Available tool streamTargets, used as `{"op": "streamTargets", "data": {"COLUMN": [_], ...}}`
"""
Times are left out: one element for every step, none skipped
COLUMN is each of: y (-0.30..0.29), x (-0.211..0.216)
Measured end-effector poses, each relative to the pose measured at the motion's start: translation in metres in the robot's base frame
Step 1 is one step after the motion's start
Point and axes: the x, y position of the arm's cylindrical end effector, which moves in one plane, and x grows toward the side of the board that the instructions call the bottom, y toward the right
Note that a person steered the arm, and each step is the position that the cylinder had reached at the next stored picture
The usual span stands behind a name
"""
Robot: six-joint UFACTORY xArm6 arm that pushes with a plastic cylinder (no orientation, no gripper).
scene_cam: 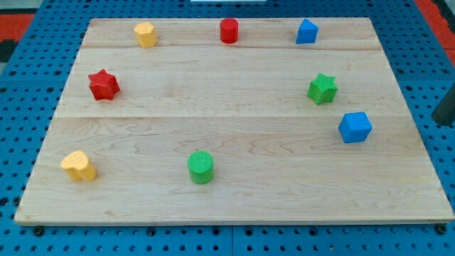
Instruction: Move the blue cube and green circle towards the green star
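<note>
The blue cube [355,127] lies at the right of the wooden board [234,114], just below and to the right of the green star [323,89], a small gap apart. The green circle [201,167] lies near the view's bottom, left of centre, far from the star. A dark rod shows at the view's right edge, off the board; my tip [442,124] is to the right of the blue cube, well apart from it and touching no block.
A yellow block [145,34], a red block [229,30] and a blue block [307,32] line the top edge. A red star [104,84] is at the left. A yellow heart [78,166] is at the bottom left.
</note>
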Motion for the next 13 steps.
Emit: {"op": "streamTargets", "data": {"y": [-0.001, -0.028, -0.091, -0.126, -0.127, -0.124, -0.125, -0.210, -0.341, -0.397, -0.396, -0.425, -0.448], "x": [0.036, 0.051, 0.056, 0.037, -0.004, 0.005, 0.049, 0.115, 0.121, 0.100, 0.071, 0.059, 0.034]}}
